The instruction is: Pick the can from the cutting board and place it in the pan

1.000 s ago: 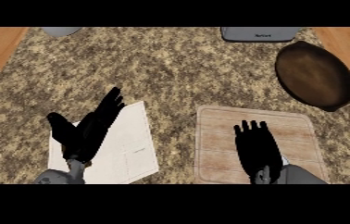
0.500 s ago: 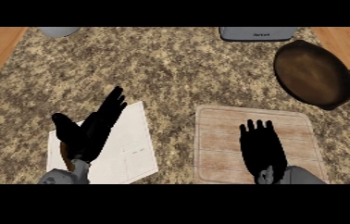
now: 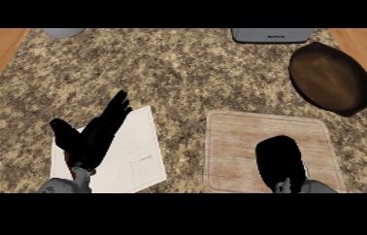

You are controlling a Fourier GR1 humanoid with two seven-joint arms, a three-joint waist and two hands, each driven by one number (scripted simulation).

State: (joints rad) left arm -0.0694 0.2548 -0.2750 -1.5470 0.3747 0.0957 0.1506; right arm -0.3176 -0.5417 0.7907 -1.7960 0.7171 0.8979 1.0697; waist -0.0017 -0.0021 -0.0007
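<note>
You see a speckled stone counter (image 3: 179,74); the right hand (image 3: 281,161) curls its fingers together over the cutting board (image 3: 237,146), left hand (image 3: 93,137) fingers spread.

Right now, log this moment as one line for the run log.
right hand over cutting board, curled, can hidden | left hand open over white sheet | pan holds nothing

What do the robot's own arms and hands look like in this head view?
Both hands are plain black with no markings: the left hand shows slender separate fingers and a thumb, the right hand reads as one rounded dark shape. Short grey forearm ends enter from the lower edge. No cables or sleeves show.
</note>
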